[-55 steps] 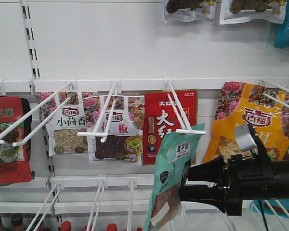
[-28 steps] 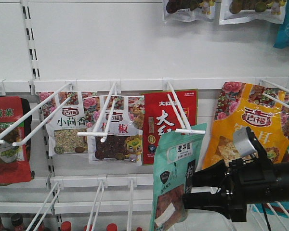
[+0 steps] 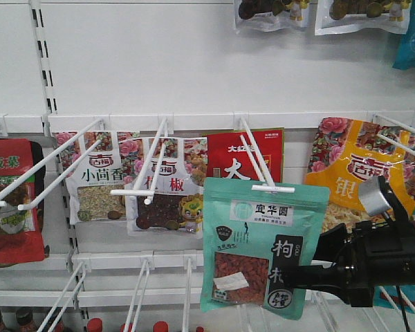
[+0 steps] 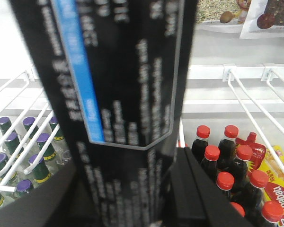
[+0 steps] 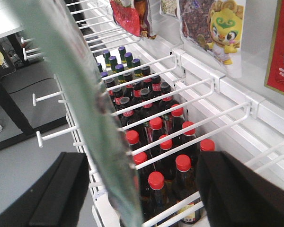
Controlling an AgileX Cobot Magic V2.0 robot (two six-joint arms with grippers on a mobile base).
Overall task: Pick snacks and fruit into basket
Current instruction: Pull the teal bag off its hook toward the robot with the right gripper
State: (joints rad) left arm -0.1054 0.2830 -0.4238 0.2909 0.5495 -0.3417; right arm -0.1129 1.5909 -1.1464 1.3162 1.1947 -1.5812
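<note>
The glossy mint-green pouch (image 3: 252, 242), flat and rectangular with a clear window of red berries, faces outward with its top edge at the crossbar tip of a thin white wire peg (image 3: 263, 162). Its right edge lies between the black fingers (image 5: 47, 194) of the right hand (image 3: 301, 277), which stand spread either side of the thin film above red-capped dark bottles (image 5: 156, 179). The left hand (image 4: 128, 208) has a shiny black pouch (image 4: 128, 85) with a blue stripe between its fingers; whether it pinches cannot be told.
</note>
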